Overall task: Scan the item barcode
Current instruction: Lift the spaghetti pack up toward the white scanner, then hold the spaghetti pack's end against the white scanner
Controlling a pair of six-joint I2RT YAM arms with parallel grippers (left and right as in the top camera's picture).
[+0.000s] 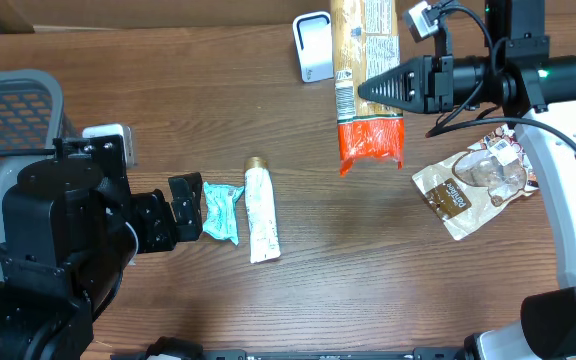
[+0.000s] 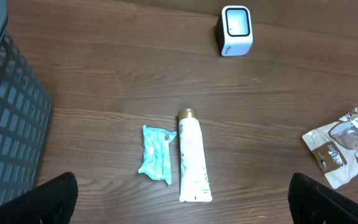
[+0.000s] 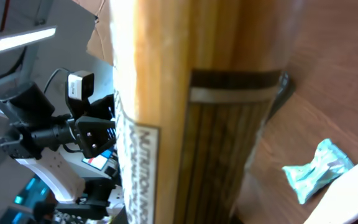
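Note:
My right gripper (image 1: 370,90) is shut on a long pasta packet (image 1: 366,80), yellow with an orange end. It holds the packet lengthwise in the air at the back of the table, just right of the white scanner (image 1: 313,46). In the right wrist view the packet (image 3: 191,106) fills the middle of the frame and hides the fingers; a strip of nutrition print shows, no barcode. My left gripper (image 1: 186,208) stands open high over the table, just left of a teal packet (image 1: 222,212). Its fingertips (image 2: 55,199) show wide apart with nothing between them.
A white tube (image 1: 261,213) with a gold cap lies right of the teal packet (image 2: 156,154). A brown and clear pouch (image 1: 475,183) lies at the right under the right arm. A grey mesh basket (image 1: 8,100) stands at the left edge. The scanner (image 2: 236,30) faces me.

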